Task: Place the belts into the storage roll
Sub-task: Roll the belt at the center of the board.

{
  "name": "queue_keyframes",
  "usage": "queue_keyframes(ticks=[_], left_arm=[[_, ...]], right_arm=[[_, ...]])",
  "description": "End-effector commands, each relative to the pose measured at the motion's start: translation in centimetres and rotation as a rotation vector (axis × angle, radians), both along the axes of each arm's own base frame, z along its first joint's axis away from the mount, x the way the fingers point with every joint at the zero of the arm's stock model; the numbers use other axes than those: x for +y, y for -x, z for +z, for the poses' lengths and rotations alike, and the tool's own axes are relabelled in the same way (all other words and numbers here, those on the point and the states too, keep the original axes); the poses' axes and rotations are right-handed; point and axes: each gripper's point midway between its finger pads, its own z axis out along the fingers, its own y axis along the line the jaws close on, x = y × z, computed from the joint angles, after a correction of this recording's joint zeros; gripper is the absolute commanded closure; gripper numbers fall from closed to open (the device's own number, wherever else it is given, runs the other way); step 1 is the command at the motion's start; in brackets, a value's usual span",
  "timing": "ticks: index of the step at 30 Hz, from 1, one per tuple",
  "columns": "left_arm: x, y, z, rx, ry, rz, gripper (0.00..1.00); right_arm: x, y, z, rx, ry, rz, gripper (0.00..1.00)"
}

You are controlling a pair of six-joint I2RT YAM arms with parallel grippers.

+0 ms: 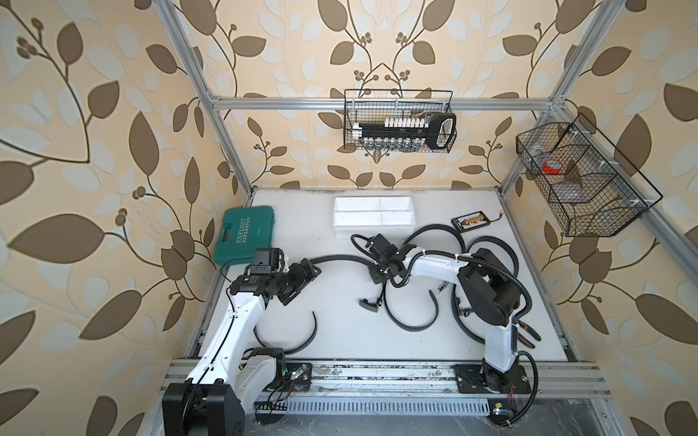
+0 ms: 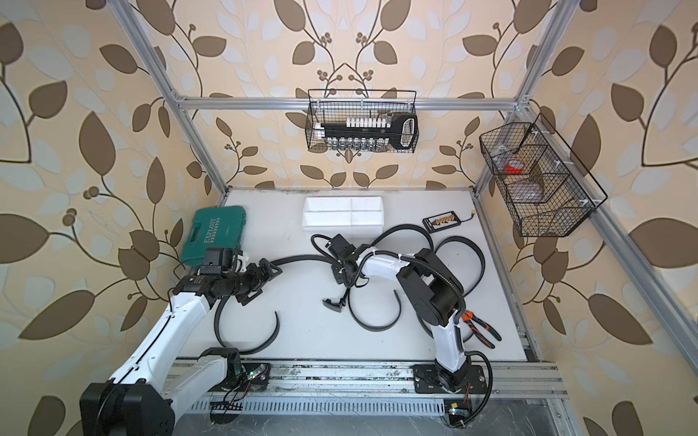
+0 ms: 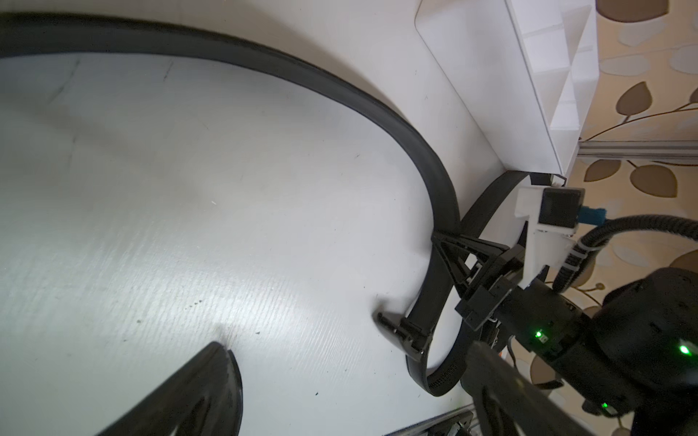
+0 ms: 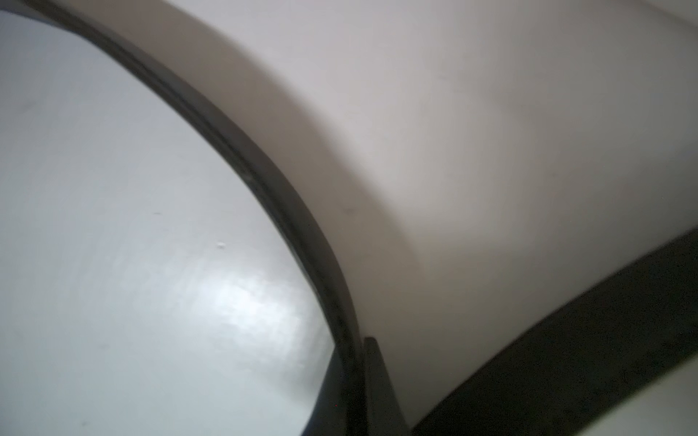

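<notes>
The storage roll (image 1: pixel 374 213) (image 2: pixel 342 211) is a white divided tray at the back of the table; the left wrist view shows its side (image 3: pixel 528 94). Three black belts lie loose. One belt (image 1: pixel 340 258) (image 3: pixel 302 71) arcs across the middle to a buckle (image 1: pixel 370 304) (image 3: pixel 404 328). My right gripper (image 1: pixel 377 273) (image 3: pixel 440 238) (image 4: pixel 353 377) points down and is shut on this belt's edge (image 4: pixel 264 181). My left gripper (image 1: pixel 302 283) (image 3: pixel 347 347) stands open over the belt's left bend, holding nothing. A second belt (image 1: pixel 302 339) curls at the front middle. A third belt (image 1: pixel 415 328) loops on the right.
A green tool case (image 1: pixel 243 234) lies at the back left. A small black board (image 1: pixel 470 222) sits right of the tray, and pliers (image 1: pixel 525 332) lie by the right arm's base. Wire baskets hang on the back wall (image 1: pixel 398 120) and the right wall (image 1: pixel 581 181).
</notes>
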Motion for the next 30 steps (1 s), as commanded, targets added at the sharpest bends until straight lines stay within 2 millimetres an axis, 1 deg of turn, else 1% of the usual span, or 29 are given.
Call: queue_keyframes(ticks=[1, 2, 3, 6, 8, 10, 12, 15, 16, 19, 21, 22, 24, 25, 26, 27, 29, 30], left_arm=[[-0.3, 1.1, 0.4, -0.002, -0.024, -0.023, 0.01], [-0.6, 1.3, 0.4, 0.003, -0.052, -0.036, 0.01], [-1.0, 1.9, 0.2, 0.018, -0.097, -0.057, 0.01], [-2.5, 3.7, -1.0, 0.075, -0.208, -0.150, 0.01], [-3.4, 4.7, -1.7, 0.108, -0.271, -0.203, 0.01], [-3.7, 5.7, -2.3, 0.148, -0.353, -0.251, 0.01], [-4.3, 6.3, -2.7, 0.170, -0.408, -0.300, 0.06], [-5.2, 7.3, -3.7, 0.205, -0.505, -0.383, 0.13], [-5.5, 7.8, -4.1, 0.214, -0.541, -0.414, 0.14], [-5.5, 8.8, -5.3, 0.247, -0.652, -0.457, 0.15], [-5.7, 9.1, -6.1, 0.262, -0.677, -0.480, 0.19], [-6.0, 9.2, -6.5, 0.273, -0.670, -0.492, 0.21], [-6.4, 9.5, -7.5, 0.299, -0.655, -0.516, 0.31], [-6.3, 9.6, -8.0, 0.317, -0.665, -0.523, 0.33], [-6.3, 9.7, -8.4, 0.331, -0.671, -0.530, 0.39], [-6.3, 9.7, -8.7, 0.339, -0.679, -0.536, 0.48], [-6.5, 9.5, -8.9, 0.335, -0.681, -0.542, 0.71], [-6.7, 9.1, -8.8, 0.327, -0.685, -0.543, 0.80]], right_arm=[[-1.7, -0.7, 1.9, -0.022, -0.050, -0.022, 0.94], [-1.7, -0.8, 2.0, -0.017, -0.062, -0.021, 0.92], [-1.6, -0.9, 2.2, -0.010, -0.076, -0.018, 0.88], [-0.5, -0.9, 2.6, 0.012, -0.133, 0.004, 0.67], [0.1, -0.8, 2.9, 0.020, -0.168, 0.011, 0.55], [0.7, -0.6, 3.2, 0.028, -0.206, 0.019, 0.46], [1.2, -0.4, 3.5, 0.037, -0.238, 0.028, 0.37], [1.5, -0.2, 3.6, 0.051, -0.258, 0.042, 0.29], [1.5, -0.2, 3.6, 0.053, -0.261, 0.044, 0.27], [1.3, -0.1, 3.5, 0.061, -0.263, 0.048, 0.21], [1.2, -0.1, 3.5, 0.064, -0.273, 0.044, 0.20], [1.1, -0.1, 3.4, 0.068, -0.277, 0.043, 0.19], [1.1, 0.0, 3.2, 0.072, -0.276, 0.043, 0.19], [1.1, 0.0, 3.1, 0.074, -0.276, 0.045, 0.19], [1.1, 0.1, 3.0, 0.079, -0.276, 0.046, 0.19], [1.1, 0.1, 3.0, 0.077, -0.274, 0.048, 0.19], [0.8, 0.0, 2.7, 0.073, -0.258, 0.044, 0.20], [0.7, -0.1, 2.6, 0.071, -0.247, 0.043, 0.22]])
